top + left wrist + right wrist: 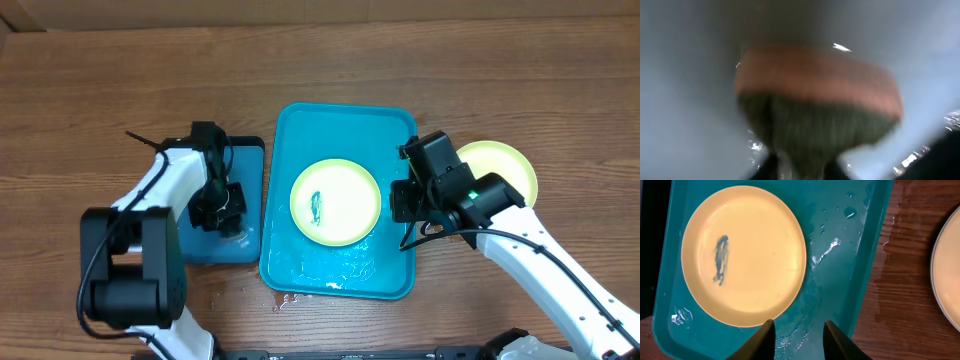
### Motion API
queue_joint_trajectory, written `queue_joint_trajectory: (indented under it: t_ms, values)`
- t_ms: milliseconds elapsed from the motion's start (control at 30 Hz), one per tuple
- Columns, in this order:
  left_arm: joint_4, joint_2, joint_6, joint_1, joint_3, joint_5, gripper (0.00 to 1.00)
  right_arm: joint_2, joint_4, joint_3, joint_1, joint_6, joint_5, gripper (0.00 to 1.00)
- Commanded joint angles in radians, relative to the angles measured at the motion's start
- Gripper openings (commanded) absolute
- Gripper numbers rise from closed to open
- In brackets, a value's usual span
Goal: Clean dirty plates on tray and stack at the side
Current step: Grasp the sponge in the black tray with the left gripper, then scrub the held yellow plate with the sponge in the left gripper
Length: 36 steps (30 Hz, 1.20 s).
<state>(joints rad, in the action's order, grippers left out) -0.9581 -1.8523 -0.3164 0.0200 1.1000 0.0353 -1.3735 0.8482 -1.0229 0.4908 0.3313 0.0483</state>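
Observation:
A yellow-green plate (335,202) (742,255) with a dark teal smear (721,259) lies in the turquoise tray (300,125) (840,280). My right gripper (402,200) (799,322) hovers open over the tray's wet right side, just beside that plate's rim, with nothing between its fingers. A second yellow-green plate (505,160) (950,270) rests on the table right of the tray, partly hidden by the right arm. My left gripper (222,205) (805,170) is down over the small blue tray (245,155), shut on an orange and green sponge (820,100), which fills its blurred wrist view.
The tray floor is wet (330,265). Water has also spread onto the wooden table at the tray's front left corner (285,298) and along its right side (880,305). The left arm's base (234,355) stands at the front left.

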Motion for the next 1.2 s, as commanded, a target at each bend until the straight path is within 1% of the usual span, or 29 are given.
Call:
queue_joint_trajectory:
  t_ms: [0,100,233,400,500,567,667,733,767,867,933,1000,1067,1167]
  values:
    - [0.018,-0.039,-0.002,0.006,-0.002,0.009,0.04,-0.037,-0.010,-0.011,-0.002,-0.019,0.006,0.33]
    - [0.000,-0.028,-0.002,0.006,0.018,0.010,0.04,-0.085,-0.025,-0.007,-0.002,-0.019,0.005,0.33]
    - [-0.085,0.013,-0.002,0.006,0.097,0.006,0.04,-0.168,-0.083,-0.004,-0.004,-0.018,-0.006,0.34]
    - [-0.212,0.132,0.000,0.007,0.260,-0.024,0.04,-0.285,-0.174,-0.004,-0.014,-0.018,-0.010,0.35]
    - [-0.239,0.190,0.007,0.007,0.314,-0.025,0.04,-0.336,-0.211,-0.004,-0.016,-0.023,-0.009,0.38]
    - [-0.245,0.249,0.010,0.007,0.338,-0.030,0.04,-0.397,-0.250,-0.004,-0.016,-0.026,-0.001,0.38]
    - [-0.250,0.285,0.010,0.007,0.338,-0.027,0.04,-0.440,-0.273,-0.004,-0.016,-0.053,0.048,0.27]
    - [-0.260,0.288,0.018,0.008,0.338,-0.017,0.04,-0.447,-0.275,-0.004,-0.015,-0.051,0.058,0.11]
    - [-0.265,0.287,0.022,0.008,0.337,-0.013,0.04,-0.447,-0.275,-0.004,-0.015,-0.051,0.058,0.04]
    - [-0.261,0.286,0.022,0.010,0.333,0.042,0.04,-0.447,-0.272,-0.004,-0.016,-0.017,0.048,0.04]
    - [-0.241,0.286,0.022,0.026,0.332,0.095,0.04,-0.447,-0.263,-0.004,-0.017,0.045,0.004,0.04]
    - [-0.212,0.284,0.020,0.058,0.324,0.124,0.04,-0.447,-0.263,-0.004,-0.017,0.047,0.006,0.04]
    - [-0.158,0.277,-0.010,0.113,0.299,0.144,0.04,-0.447,-0.258,-0.004,-0.017,0.045,0.006,0.04]
    - [-0.031,0.249,-0.052,0.232,0.226,0.153,0.04,-0.447,-0.252,-0.004,-0.017,0.039,0.006,0.04]
